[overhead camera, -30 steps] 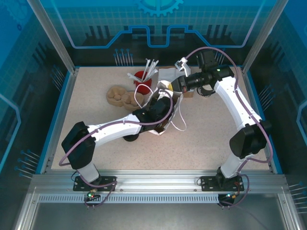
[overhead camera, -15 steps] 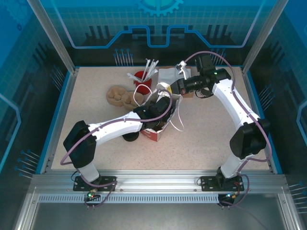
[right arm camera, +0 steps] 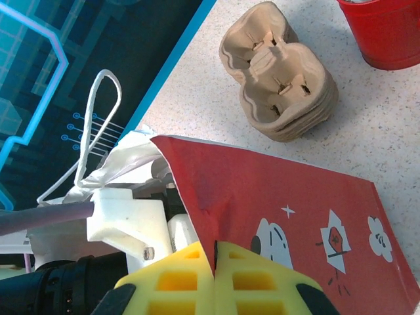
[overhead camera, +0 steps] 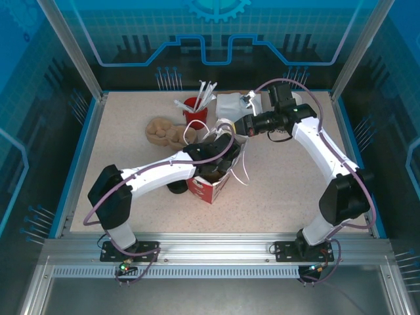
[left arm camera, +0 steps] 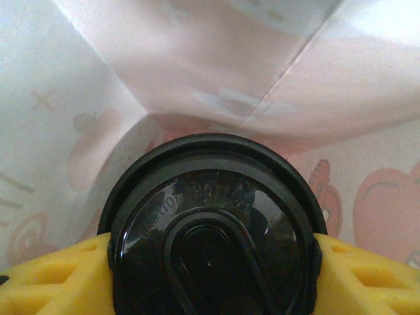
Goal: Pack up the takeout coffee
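The takeout coffee (left arm camera: 210, 223) shows its round black lid in the left wrist view, held between yellow fingers (left arm camera: 52, 279). My left gripper (left arm camera: 213, 262) is shut on the cup, inside the pale walls of the red-and-white bag (left arm camera: 197, 72). From above, the left gripper (overhead camera: 220, 146) reaches into the mouth of the bag (overhead camera: 209, 185), and the cup itself is hidden there. My right gripper (right arm camera: 215, 252) is shut on the bag's red rim (right arm camera: 289, 197). In the top view this right gripper (overhead camera: 237, 128) sits at the bag's far upper edge.
A stack of pulp cup carriers (overhead camera: 163, 131) (right arm camera: 282, 98) lies left of the bag. A red cup (overhead camera: 195, 113) (right arm camera: 387, 33) with white sticks stands behind it. White paper (overhead camera: 230, 102) lies at the back. A low black ring (overhead camera: 177, 188) sits under the left arm. Bag handle loops (overhead camera: 244, 172) hang on the right.
The bag has shifted toward the front left and stands more upright. The right gripper moved down with the rim. The left gripper has gone further into the bag.
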Robot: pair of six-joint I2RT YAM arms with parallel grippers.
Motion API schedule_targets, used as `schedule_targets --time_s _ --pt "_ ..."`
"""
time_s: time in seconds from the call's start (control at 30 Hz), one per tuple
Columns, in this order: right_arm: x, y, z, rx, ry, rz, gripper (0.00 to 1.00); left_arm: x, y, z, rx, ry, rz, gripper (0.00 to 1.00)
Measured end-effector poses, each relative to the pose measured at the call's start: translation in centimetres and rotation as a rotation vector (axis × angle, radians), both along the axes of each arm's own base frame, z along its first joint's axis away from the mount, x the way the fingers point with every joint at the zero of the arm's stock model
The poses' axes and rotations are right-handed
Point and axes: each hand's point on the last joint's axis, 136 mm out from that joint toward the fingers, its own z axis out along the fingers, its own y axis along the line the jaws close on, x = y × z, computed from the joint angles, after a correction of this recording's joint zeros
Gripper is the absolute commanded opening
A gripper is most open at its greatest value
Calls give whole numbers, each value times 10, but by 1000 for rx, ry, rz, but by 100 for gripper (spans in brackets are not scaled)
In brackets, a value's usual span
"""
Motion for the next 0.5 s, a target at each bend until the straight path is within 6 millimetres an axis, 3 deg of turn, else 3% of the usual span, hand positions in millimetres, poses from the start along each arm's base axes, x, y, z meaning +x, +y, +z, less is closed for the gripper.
schedule_targets --time_s 0.5 --pt "3 -5 -10 -32 -3 -39 1 13 3 -17 -4 121 43 64"
